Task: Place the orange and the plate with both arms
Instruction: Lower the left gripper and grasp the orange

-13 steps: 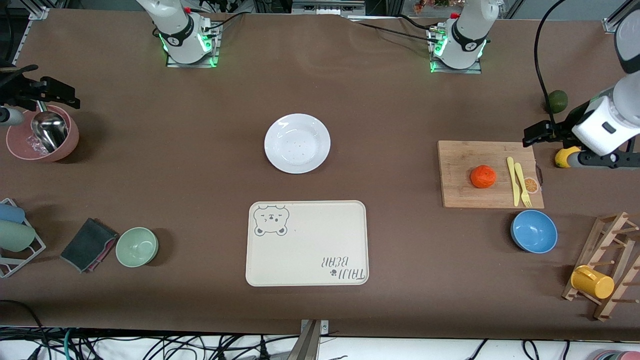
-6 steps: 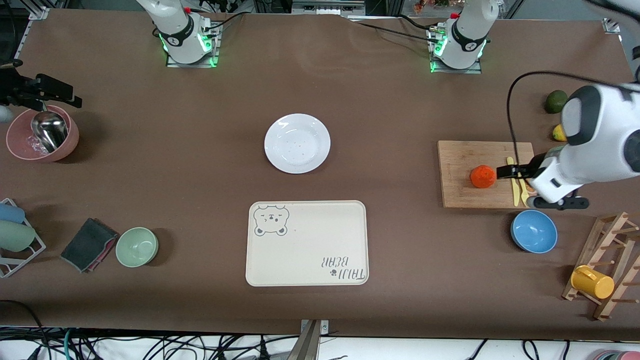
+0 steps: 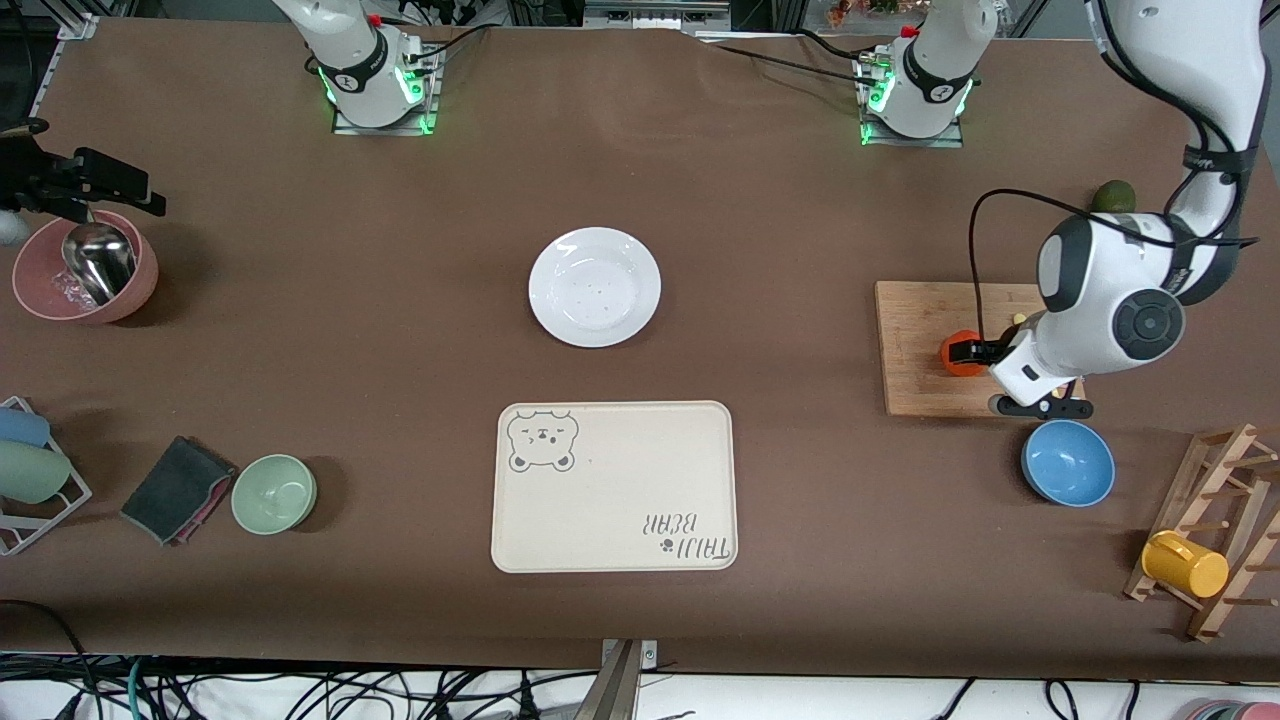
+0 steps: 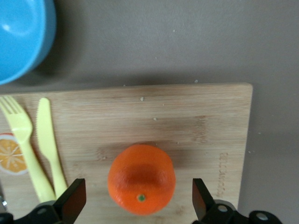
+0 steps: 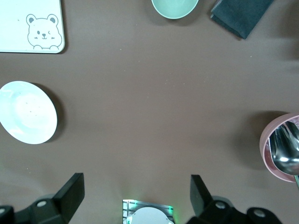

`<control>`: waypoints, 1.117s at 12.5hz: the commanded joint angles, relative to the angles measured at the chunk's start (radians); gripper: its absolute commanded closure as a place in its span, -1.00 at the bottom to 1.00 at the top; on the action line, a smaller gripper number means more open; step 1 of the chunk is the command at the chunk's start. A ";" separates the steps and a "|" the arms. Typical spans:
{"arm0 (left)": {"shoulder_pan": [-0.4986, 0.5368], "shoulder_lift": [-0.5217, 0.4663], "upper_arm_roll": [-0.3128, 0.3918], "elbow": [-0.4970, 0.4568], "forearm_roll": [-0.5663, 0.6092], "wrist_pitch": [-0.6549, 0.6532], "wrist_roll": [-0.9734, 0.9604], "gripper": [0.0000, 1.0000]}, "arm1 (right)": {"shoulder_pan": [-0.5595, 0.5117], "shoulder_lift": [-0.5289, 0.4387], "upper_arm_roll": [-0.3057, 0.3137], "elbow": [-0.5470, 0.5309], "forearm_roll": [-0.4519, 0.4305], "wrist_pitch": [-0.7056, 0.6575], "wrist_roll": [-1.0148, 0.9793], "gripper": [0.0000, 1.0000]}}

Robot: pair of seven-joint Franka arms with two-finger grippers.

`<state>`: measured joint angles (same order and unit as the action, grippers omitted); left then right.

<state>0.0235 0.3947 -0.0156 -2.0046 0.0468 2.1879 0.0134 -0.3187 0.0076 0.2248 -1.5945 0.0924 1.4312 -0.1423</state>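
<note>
The orange [image 3: 953, 363] lies on a wooden cutting board [image 3: 925, 385] toward the left arm's end of the table. My left gripper [image 3: 972, 352] hangs over it, partly hiding it. In the left wrist view the orange [image 4: 141, 179] sits between the open fingers [image 4: 72, 201], which stand apart from it on both sides. The white plate [image 3: 595, 286] rests at the table's middle, farther from the front camera than the cream bear tray [image 3: 614, 487]. My right gripper [image 3: 95, 188] is open and empty above the pink bowl [image 3: 40, 300] at the right arm's end. Its wrist view shows the plate [image 5: 27, 112].
A yellow fork and knife [image 4: 37, 149] lie on the board beside the orange. A blue bowl [image 3: 1068, 462] stands nearer the camera than the board. A green fruit [image 3: 1112, 196], a wooden rack with a yellow cup [image 3: 1185, 563], a green bowl [image 3: 274, 493] and a dark cloth [image 3: 175, 490] are around.
My left arm has swung in from the table's end to over the cutting board, and its open fingers now hang above the orange. The right arm has barely moved.
</note>
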 commanded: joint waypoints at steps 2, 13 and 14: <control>0.004 0.021 -0.003 -0.072 0.030 0.098 0.019 -1.00 | 0.001 -0.006 0.010 0.013 -0.046 -0.032 -0.017 -1.00; -0.008 0.013 -0.241 0.161 -0.045 -0.281 -0.132 0.77 | 0.000 0.011 0.114 -0.004 -0.100 -0.035 0.035 -1.00; -0.008 0.012 -0.310 0.162 -0.077 -0.277 -0.242 0.73 | 0.000 0.020 0.114 -0.002 -0.103 -0.034 0.032 -1.00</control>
<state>0.0172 0.4120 -0.2331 -1.8624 0.0137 1.9415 -0.0989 -0.3134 0.0182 0.3385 -1.5987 0.0037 1.4047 -0.1074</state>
